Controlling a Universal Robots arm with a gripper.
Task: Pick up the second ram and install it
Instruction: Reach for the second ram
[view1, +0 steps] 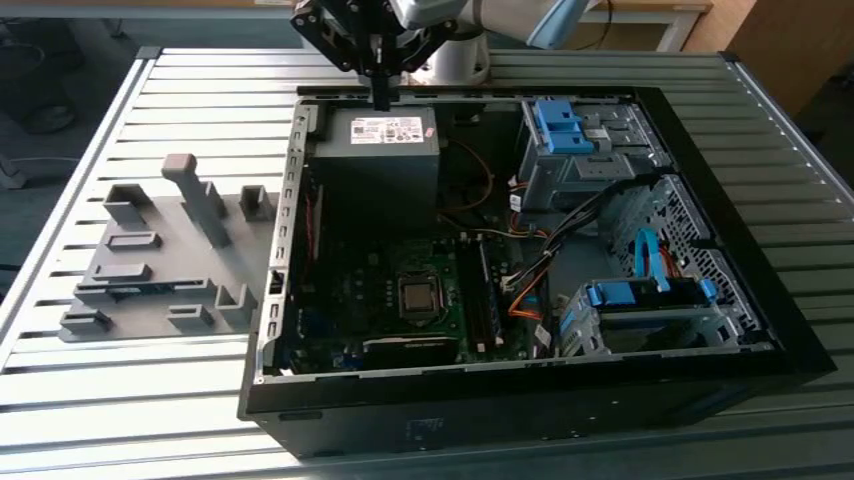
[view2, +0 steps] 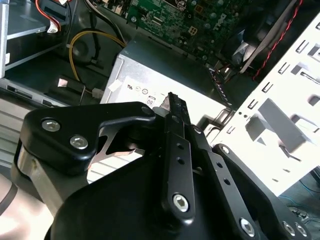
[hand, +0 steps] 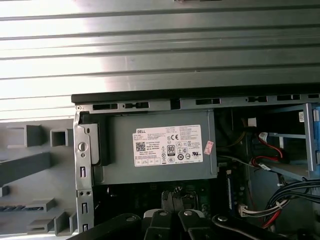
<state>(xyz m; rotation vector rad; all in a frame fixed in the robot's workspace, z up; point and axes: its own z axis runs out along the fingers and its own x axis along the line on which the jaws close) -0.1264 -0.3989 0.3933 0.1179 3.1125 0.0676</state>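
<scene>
The second ram (view1: 134, 290) is a thin dark strip standing in a memory slot of the motherboard, inside the open computer case (view1: 787, 340). The first wrist view shows no ram in the grey fixture. My gripper (view1: 383, 98) hangs over the far edge of the case, above the grey power supply (view1: 376, 135), well away from the ram. Its black fingers are pressed together with nothing between them, as both wrist views confirm (view2: 172, 100) (hand: 176, 192). The green motherboard (view1: 400, 300) with its memory slots (view1: 483, 295) lies lower in the case.
Blue drive cages (view1: 567, 125) (view1: 641, 300) and cable bundles (view1: 574, 230) crowd the case on the exterior view's right. The case and fixture rest on a ribbed metal table (view1: 174, 100). Upright grey blocks (view1: 200, 195) rise from the fixture.
</scene>
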